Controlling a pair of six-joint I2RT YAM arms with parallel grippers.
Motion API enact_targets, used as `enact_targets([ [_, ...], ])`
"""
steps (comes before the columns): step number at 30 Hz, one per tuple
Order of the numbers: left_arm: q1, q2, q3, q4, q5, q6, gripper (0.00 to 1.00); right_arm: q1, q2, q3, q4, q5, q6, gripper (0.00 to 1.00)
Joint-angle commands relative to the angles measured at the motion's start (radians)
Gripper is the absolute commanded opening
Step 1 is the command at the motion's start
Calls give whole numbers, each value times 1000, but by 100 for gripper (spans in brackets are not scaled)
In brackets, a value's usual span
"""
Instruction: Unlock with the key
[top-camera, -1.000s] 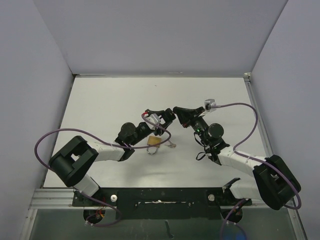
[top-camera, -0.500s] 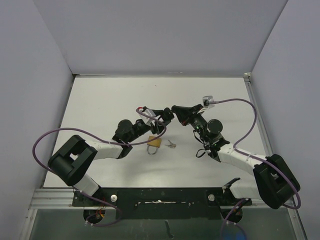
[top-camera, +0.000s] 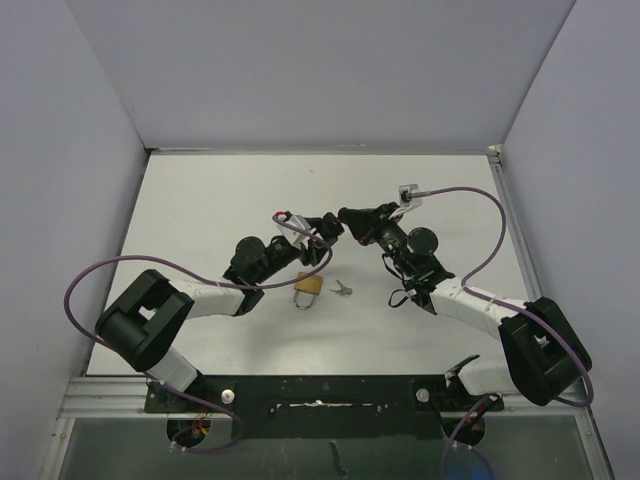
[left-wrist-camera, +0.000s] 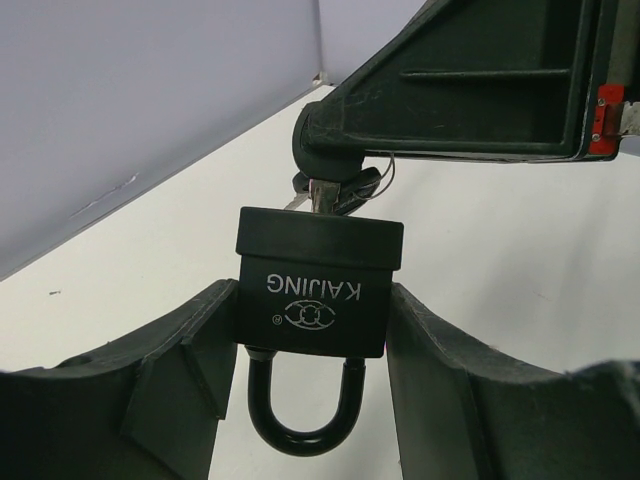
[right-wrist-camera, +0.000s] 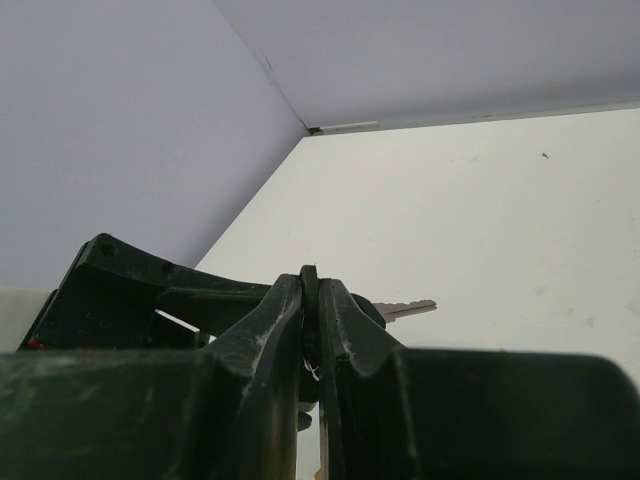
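Right gripper (right-wrist-camera: 310, 300) clamped on key (left-wrist-camera: 322, 195); key meets black KAIJING padlock (left-wrist-camera: 318, 290) at 12 o'clock. Left gripper (left-wrist-camera: 312, 305) clamped on black KAIJING padlock, shackle toward 6 o'clock.

Reads "KAIJING" in white capitals on the black padlock (left-wrist-camera: 318, 285), on the flat face turned toward the left wrist camera. Printed upside down in that view, with the shackle at the bottom of the picture. Just under the word in the picture, on the same face, a white emblem of interlinked ovals. At the emblem's left in the picture, a tiny circled mark, too small to make out. Nothing legible in the right wrist view. In the top view, lettering too small to read.
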Motion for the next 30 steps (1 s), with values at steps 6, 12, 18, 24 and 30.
enact_targets([
  [6, 24, -37, 221, 369, -187, 53, 0, 32, 50, -3, -266, -177, 31, 0],
  [12, 29, -27, 265, 369, -196, 43, 0, 32, 54, 12, -304, -182, 31, 0],
  [18, 63, -20, 284, 369, -161, -77, 0, 26, 55, 18, -332, -192, 15, 0],
  [24, 71, -23, 262, 369, -164, -119, 0, 16, 54, 5, -333, -209, -4, 0],
  [30, 70, -23, 230, 368, -184, -102, 0, 11, 65, 5, -367, -223, -6, 0],
])
